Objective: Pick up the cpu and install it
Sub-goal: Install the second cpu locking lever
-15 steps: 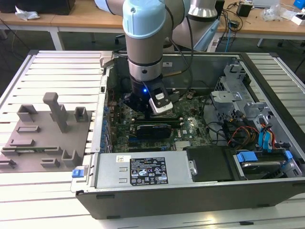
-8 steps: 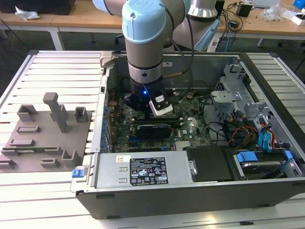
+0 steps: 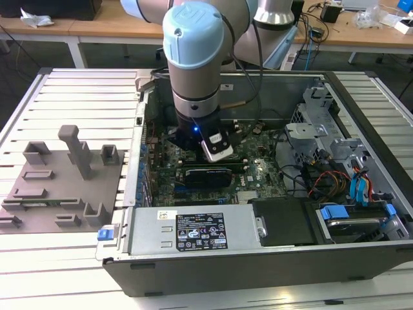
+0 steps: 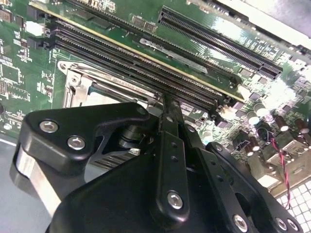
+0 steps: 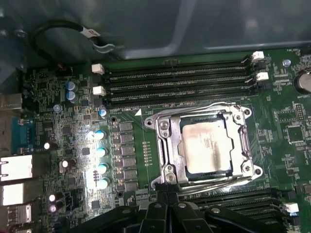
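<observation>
The exterior view shows the arm reaching down into an open computer case (image 3: 361,258), its gripper (image 3: 216,147) above the motherboard (image 3: 258,174). In the first wrist view, the cpu (image 5: 204,145) sits inside its metal socket frame (image 5: 165,145), near the board's middle, between two banks of memory slots (image 5: 175,82). The gripper (image 5: 167,196) has its fingers (image 5: 160,199) pressed together, holding nothing, at the frame's edge. The second wrist view shows the closed fingers (image 4: 171,121) over the slots (image 4: 136,63).

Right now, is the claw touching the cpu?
Apart. In the first wrist view the cpu lies in the socket frame, and the shut claw ends short of it, at the frame's edge.
</observation>
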`<state>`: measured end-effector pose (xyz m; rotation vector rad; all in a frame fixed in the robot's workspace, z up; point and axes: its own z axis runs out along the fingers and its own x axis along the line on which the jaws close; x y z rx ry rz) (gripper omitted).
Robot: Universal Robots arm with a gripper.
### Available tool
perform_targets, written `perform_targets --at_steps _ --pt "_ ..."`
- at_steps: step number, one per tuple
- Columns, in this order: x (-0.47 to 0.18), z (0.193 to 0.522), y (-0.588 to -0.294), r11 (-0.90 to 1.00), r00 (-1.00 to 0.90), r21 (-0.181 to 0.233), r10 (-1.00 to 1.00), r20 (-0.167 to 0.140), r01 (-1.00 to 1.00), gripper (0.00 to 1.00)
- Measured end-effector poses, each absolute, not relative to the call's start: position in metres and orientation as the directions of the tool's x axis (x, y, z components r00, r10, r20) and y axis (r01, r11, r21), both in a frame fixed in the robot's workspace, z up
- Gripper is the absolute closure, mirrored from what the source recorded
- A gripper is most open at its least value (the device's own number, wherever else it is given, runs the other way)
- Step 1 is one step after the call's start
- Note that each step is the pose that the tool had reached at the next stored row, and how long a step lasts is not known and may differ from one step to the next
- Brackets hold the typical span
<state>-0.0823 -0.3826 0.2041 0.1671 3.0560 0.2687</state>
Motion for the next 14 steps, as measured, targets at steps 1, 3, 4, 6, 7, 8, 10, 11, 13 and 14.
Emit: perform_targets --at_steps 1,3,4,6,7,8,10,11,13,14 --pt "-0.083 0.204 -0.383 0.977 -0.992 0.186 0.115 -0.060 0.102 0.89" --pt "-0.084 0.203 -0.383 0.973 -0.991 0.207 0.116 -0.063 0.101 0.89" --pt "-0.086 0.203 -0.383 0.971 -0.991 0.217 0.116 -0.065 0.100 0.89" --pt "-0.088 0.202 -0.384 0.969 -0.991 0.227 0.117 -0.067 0.099 0.89" --pt "-0.088 0.202 -0.384 0.968 -0.991 0.230 0.117 -0.068 0.099 0.89" --pt "-0.088 0.202 -0.384 0.968 -0.991 0.231 0.117 -0.068 0.099 0.89" --pt "-0.088 0.202 -0.384 0.968 -0.991 0.231 0.117 -0.068 0.099 0.89" --pt "-0.088 0.202 -0.384 0.968 -0.991 0.231 0.117 -0.068 0.099 0.89" --pt "-0.088 0.208 -0.384 0.968 -0.991 0.231 0.117 -0.068 0.099 0.89" --pt "-0.088 0.215 -0.384 0.968 -0.991 0.230 0.117 -0.068 0.099 0.89"
